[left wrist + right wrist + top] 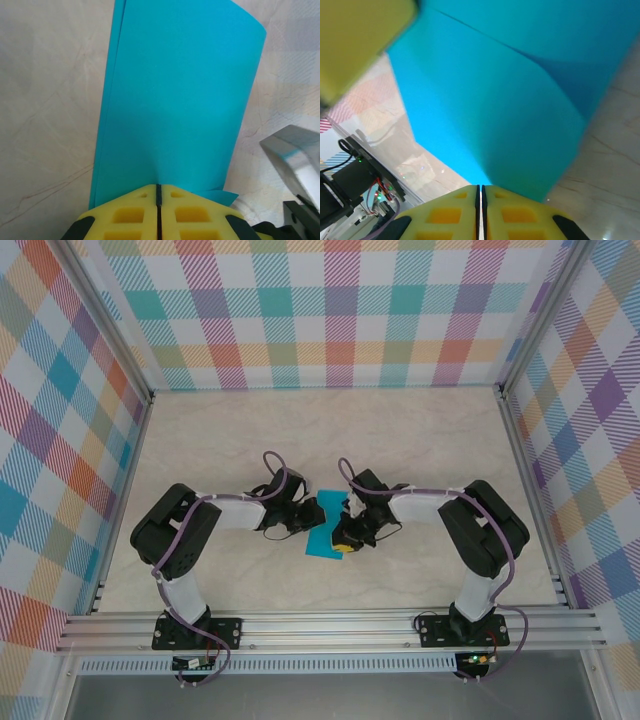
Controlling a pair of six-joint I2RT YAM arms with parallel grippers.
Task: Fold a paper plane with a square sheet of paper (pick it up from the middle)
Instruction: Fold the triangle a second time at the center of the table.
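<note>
- Pads of my left hand are pressing together, pinching the sheet of paper at its near edge.
- My right hand is pinching the same sheet, pads closed on it.
- The sheet is lying doubled, two teal layers showing along one edge.
- Both hands are meeting it mid-counter, between my arms.

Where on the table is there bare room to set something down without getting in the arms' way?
The middle is crowded: the left gripper and right gripper both pinch the sheet of paper there. Beyond them, the far half of the table, up to the checked back wall, is bare.
</note>
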